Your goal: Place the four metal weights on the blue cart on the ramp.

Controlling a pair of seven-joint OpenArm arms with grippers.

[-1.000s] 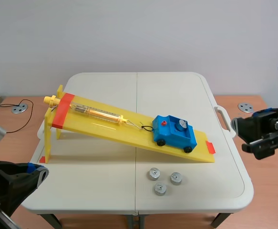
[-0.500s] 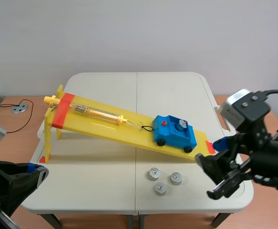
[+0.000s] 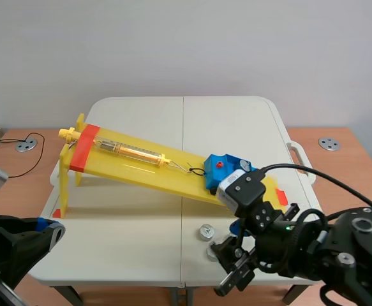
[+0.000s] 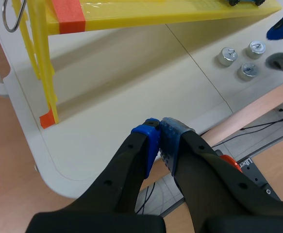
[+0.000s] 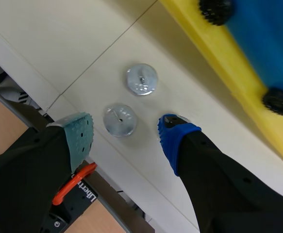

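Note:
The blue cart (image 3: 226, 165) sits low on the yellow ramp (image 3: 141, 167), partly hidden by my right arm. In the right wrist view, my open right gripper (image 5: 126, 137) hangs just above the table with one metal weight (image 5: 120, 119) between its fingertips and a second weight (image 5: 141, 79) just ahead. The cart's blue body (image 5: 272, 43) and black wheels lie beyond. The left wrist view shows three weights (image 4: 247, 70) grouped on the table. My left gripper (image 4: 159, 127) is shut on nothing, off the table's near left corner.
A spring scale (image 3: 125, 150) lies along the ramp, hooked to the cart by a wire. The ramp's upright support (image 4: 43, 63) stands at the table's left. The white table's front edge (image 5: 29, 63) runs just in front of the weights.
My right arm has swung in from the right edge and come down over the loose weights, now covering part of the cart. The left arm has stayed still.

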